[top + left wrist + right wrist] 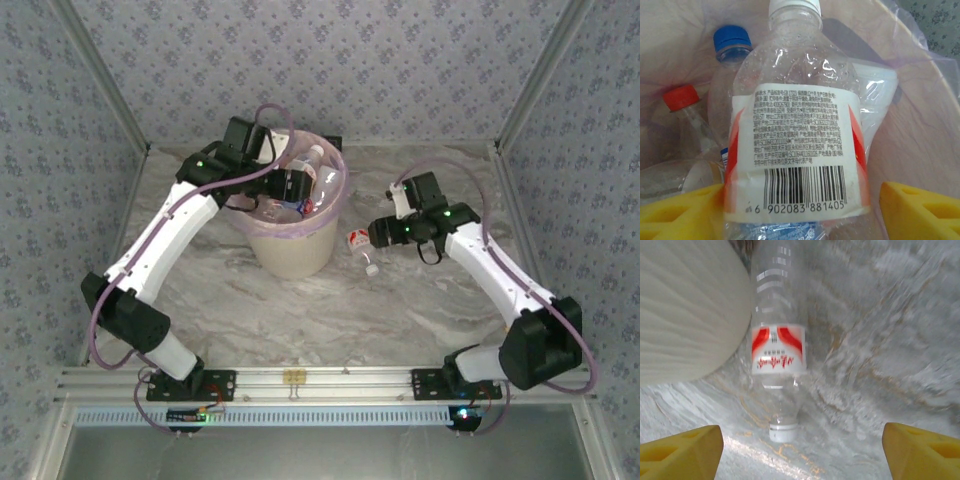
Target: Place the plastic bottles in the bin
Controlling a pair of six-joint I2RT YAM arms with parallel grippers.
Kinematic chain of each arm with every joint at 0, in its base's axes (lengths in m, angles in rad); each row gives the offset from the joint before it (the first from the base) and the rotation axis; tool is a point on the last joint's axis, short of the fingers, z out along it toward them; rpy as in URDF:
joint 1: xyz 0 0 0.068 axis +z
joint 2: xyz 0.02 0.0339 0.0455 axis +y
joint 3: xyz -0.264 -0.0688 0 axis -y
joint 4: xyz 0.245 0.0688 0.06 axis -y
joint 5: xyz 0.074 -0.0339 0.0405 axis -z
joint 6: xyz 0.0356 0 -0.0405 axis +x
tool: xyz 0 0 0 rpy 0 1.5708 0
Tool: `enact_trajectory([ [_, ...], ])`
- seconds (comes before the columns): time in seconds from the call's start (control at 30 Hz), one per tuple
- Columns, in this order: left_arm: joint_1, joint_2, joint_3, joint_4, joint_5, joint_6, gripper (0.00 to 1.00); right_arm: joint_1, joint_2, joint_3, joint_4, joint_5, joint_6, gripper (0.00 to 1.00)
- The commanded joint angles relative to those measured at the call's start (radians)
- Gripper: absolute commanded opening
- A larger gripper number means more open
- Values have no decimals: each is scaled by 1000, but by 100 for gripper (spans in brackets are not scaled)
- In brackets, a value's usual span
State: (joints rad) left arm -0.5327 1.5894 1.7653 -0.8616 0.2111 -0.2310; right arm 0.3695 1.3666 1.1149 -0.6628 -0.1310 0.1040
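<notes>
The cream bin (296,256) with its pink bag stands at the table's middle back. My left gripper (303,186) hangs over its mouth, open. A clear bottle (795,150) with a white cap and a red-and-white label lies between the yellow fingers (680,212), with a small gap to the right one. Under it lie a blue-capped bottle (732,42) and a red-capped bottle (681,97). Right of the bin, a white-capped bottle (777,350) with a red-and-white label lies on the table against the bin's wall (685,315). My right gripper (802,452) is open well above it.
The pink bag (670,30) lines the inside of the bin. The marble table top (330,310) is bare in front of the bin. Patterned walls (330,60) close off the back and both sides.
</notes>
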Motion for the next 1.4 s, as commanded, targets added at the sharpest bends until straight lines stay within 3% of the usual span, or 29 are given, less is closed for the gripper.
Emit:
enact_trajectory([
  [0.0,3,-21,78,-36,-24,38,79,5,35,-27,50,-81,-14,87],
  [0.53,19,-97,146,-64,-32,66,86,16,283,-56,167,-190,25,91],
  [0.67,19,-150,115,-8,11,23,86,7,339,-37,179,-212,25,86],
  [0.8,31,-209,61,97,16,-51,87,-5,368,-17,171,-217,28,76],
  [0.97,42,-249,17,176,22,-124,87,-28,318,-27,132,-198,22,61],
  [1.13,42,-259,-20,277,48,-206,87,-59,205,-47,67,-175,1,55],
  [1.37,29,-273,-156,569,104,-436,88,-124,-32,-62,-47,-159,15,48],
])
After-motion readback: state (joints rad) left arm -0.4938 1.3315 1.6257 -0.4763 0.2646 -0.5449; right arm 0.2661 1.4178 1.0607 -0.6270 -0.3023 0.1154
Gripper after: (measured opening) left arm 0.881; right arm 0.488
